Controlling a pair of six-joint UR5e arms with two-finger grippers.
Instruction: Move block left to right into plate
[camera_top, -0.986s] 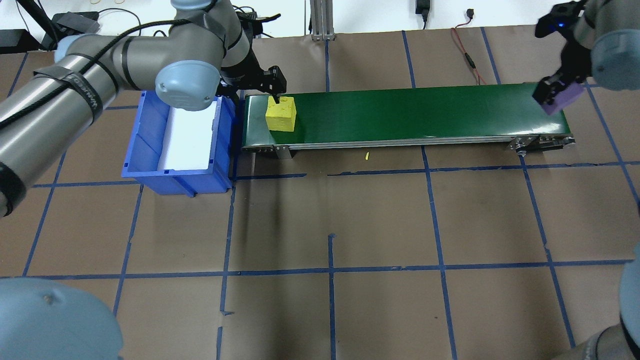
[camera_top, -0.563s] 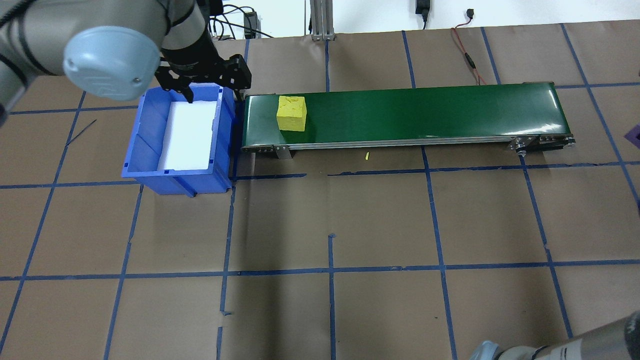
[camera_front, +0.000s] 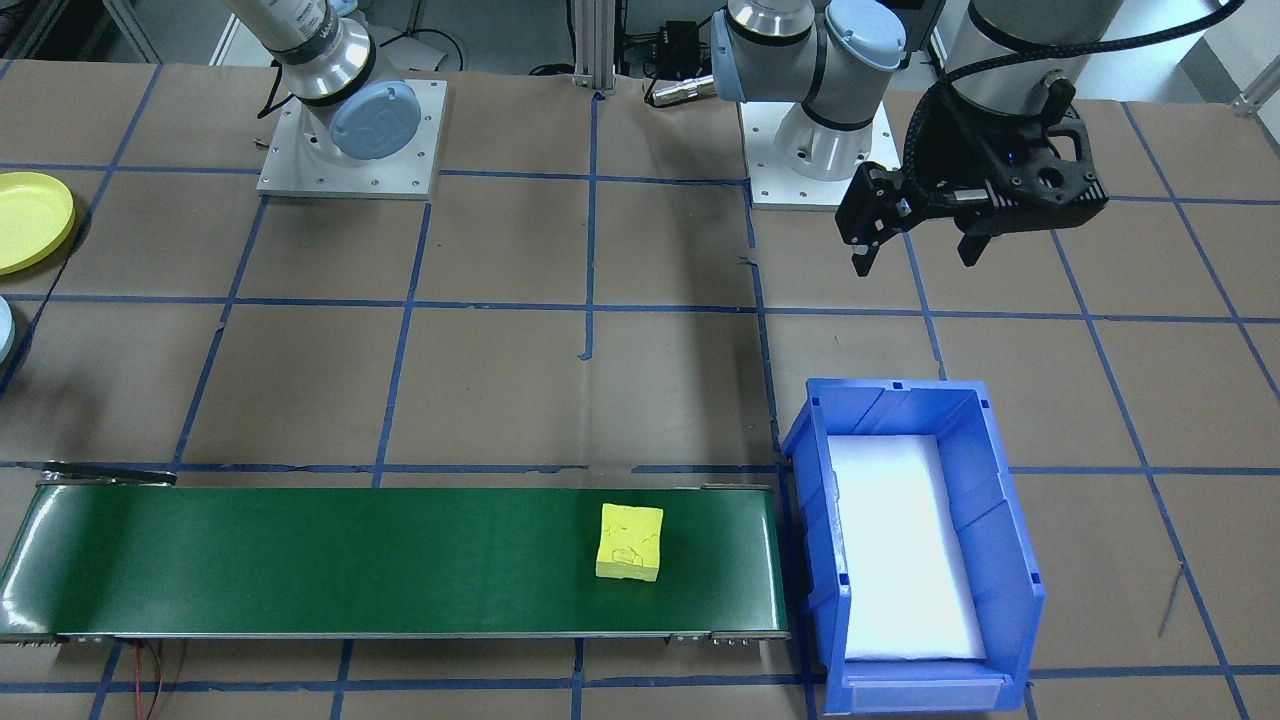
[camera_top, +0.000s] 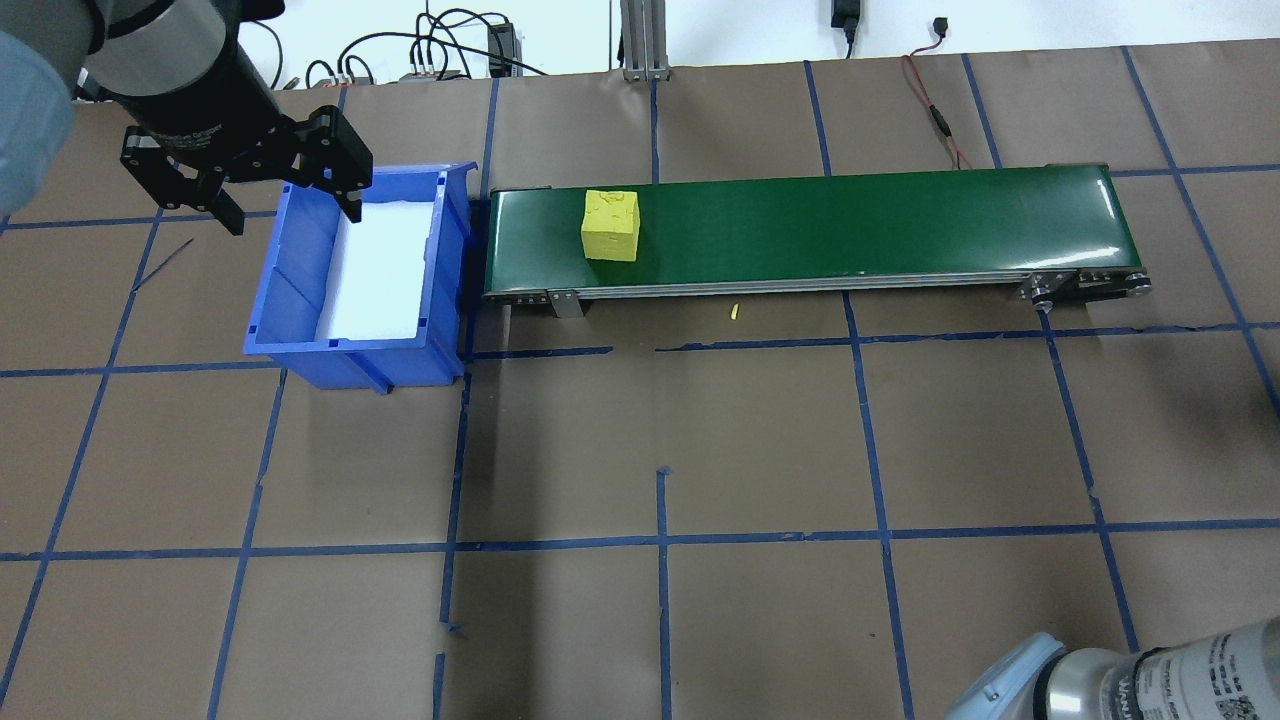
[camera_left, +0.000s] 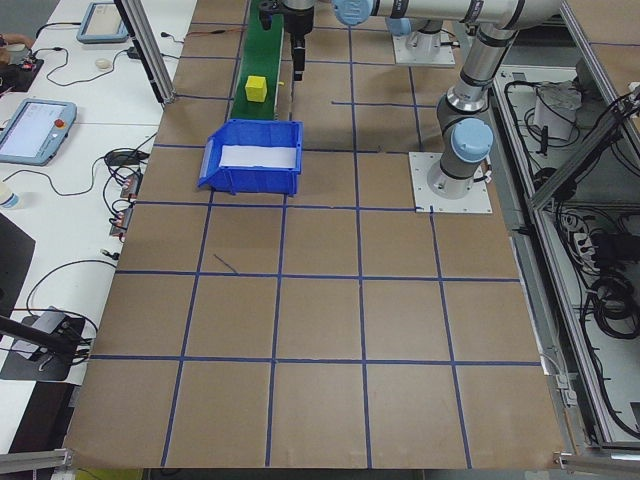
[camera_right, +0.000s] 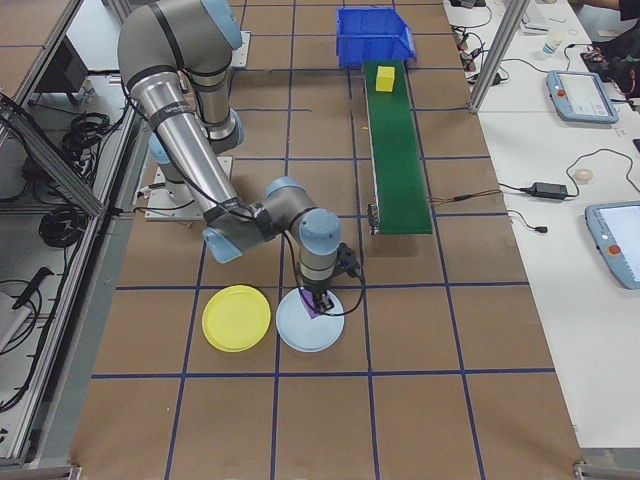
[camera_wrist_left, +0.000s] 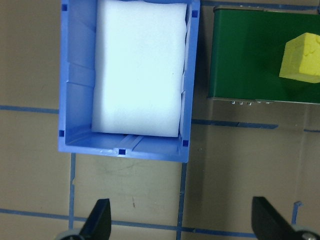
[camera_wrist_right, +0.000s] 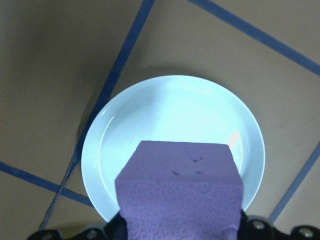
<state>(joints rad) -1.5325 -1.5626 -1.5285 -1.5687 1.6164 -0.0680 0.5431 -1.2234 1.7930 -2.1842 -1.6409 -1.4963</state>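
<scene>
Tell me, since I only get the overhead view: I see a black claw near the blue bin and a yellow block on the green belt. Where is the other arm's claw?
Observer: The right gripper hangs over a light blue plate, beyond your view's right edge.
Visitor: Is it carrying anything?
Observer: Yes, it is shut on a purple block.
Visitor: Is that the only plate?
Observer: No, a yellow plate lies right beside it on the table.
</scene>
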